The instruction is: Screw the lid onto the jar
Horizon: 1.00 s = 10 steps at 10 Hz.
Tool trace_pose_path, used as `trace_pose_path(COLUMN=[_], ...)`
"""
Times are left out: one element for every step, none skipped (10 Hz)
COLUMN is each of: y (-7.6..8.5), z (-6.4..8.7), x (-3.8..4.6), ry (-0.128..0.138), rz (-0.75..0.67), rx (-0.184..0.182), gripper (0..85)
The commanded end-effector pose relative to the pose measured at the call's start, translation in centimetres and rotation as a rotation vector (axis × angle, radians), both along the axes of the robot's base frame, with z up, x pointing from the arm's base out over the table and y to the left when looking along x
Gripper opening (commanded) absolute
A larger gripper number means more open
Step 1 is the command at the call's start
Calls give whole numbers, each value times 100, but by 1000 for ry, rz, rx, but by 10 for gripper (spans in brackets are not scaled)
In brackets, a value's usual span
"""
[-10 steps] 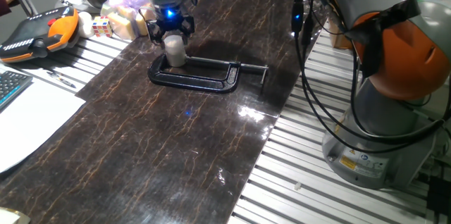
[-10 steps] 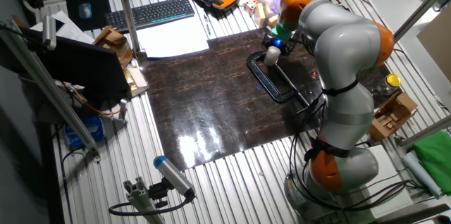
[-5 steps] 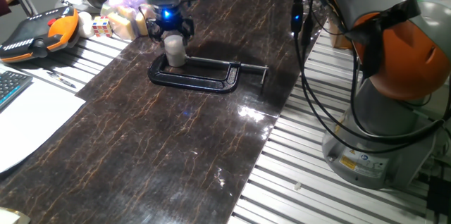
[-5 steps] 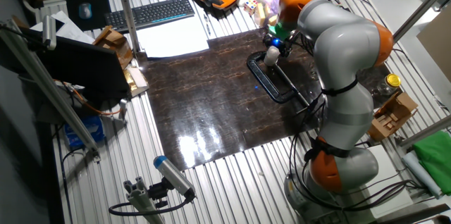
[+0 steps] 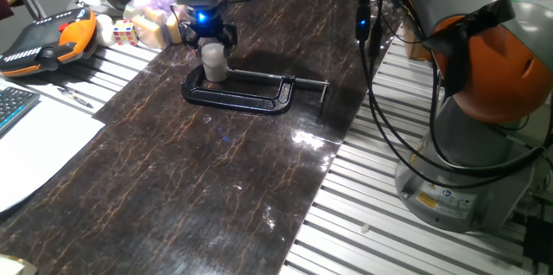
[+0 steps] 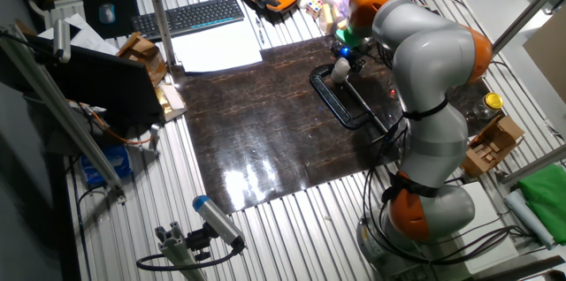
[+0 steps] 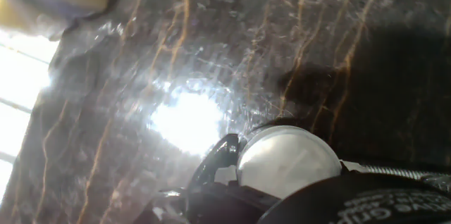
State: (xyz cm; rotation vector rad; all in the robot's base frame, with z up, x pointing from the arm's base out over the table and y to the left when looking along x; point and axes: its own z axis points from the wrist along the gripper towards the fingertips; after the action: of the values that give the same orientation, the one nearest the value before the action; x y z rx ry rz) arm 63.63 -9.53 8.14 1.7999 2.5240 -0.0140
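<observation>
In one fixed view the jar (image 5: 214,62) stands upright inside the closed end of the black C-clamp (image 5: 249,95), lid (image 5: 212,47) on top, with the gripper (image 5: 208,35) directly above it; whether the fingers grip or are spread cannot be told. The other fixed view shows the jar (image 6: 340,70) at the clamp's (image 6: 343,104) far end under the gripper (image 6: 347,52). In the hand view the round whitish lid (image 7: 287,160) lies beside the clamp's dark frame (image 7: 218,159).

iiwa arm arched over from its base, wrist pointing straight down. hand (image 5: 207,35) (image 6: 345,56) hangs low above the table, blue light lit on it. Fingers spread wide apart; whether they grip anything — can't tell.
</observation>
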Motion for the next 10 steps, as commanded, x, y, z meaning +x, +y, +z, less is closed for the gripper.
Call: trace_pose_path(y=[0,0,1,0,-1,-1,0,1,-1,-2], z=[0,-3,-1,1,-1,-1,-2,-2,-6,-8], x=[0,1,0,0,1,2,2,3,5,7], ry=[0,1,3,4,3,1,0,2,1,1], rz=[-158,-181,-198,-215,-234,-253,-279,-299,-319,-337], rx=[0,1,1,0,0,1,3,6,8,12], gripper=[413,413,410,410,410,410,410,410,407,407])
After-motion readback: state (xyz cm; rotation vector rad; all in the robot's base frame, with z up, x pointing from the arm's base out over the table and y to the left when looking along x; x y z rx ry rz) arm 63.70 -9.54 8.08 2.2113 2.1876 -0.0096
